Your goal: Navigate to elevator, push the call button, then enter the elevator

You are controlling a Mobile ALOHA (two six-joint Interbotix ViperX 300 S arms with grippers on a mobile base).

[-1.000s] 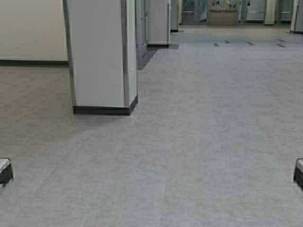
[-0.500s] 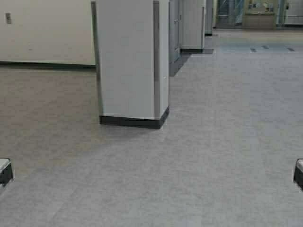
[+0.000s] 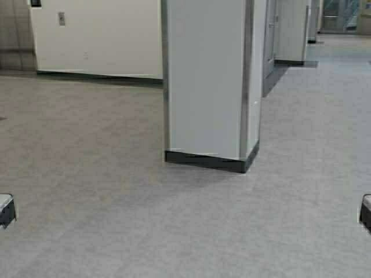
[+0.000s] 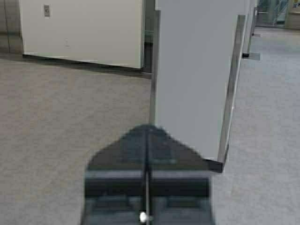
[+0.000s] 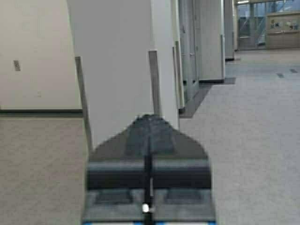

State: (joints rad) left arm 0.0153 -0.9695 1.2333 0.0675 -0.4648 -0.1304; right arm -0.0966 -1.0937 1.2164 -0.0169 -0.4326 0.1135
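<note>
A strip of brushed steel at the far left is the elevator (image 3: pixel 14 35), which also shows in the left wrist view (image 4: pixel 9 23). On the cream wall beside it is a small steel plate (image 3: pixel 61 18) (image 4: pixel 46 10) (image 5: pixel 17 65). The call button on it is too small to make out. My left gripper (image 4: pixel 148 131) is shut and empty, held low and pointing forward. My right gripper (image 5: pixel 149 121) is likewise shut and empty. Both are far from the wall.
A white square pillar (image 3: pixel 208 81) with a dark base stands on the grey carpet just ahead, slightly to the right. More pillars (image 3: pixel 293 29) line a corridor at the right. Open floor (image 3: pixel 81 145) stretches from me to the cream wall (image 3: pixel 104 35).
The robot has turned left: the pillar has slid rightward across the high view, and the cream wall with the plate and the steel strip have come into view.
</note>
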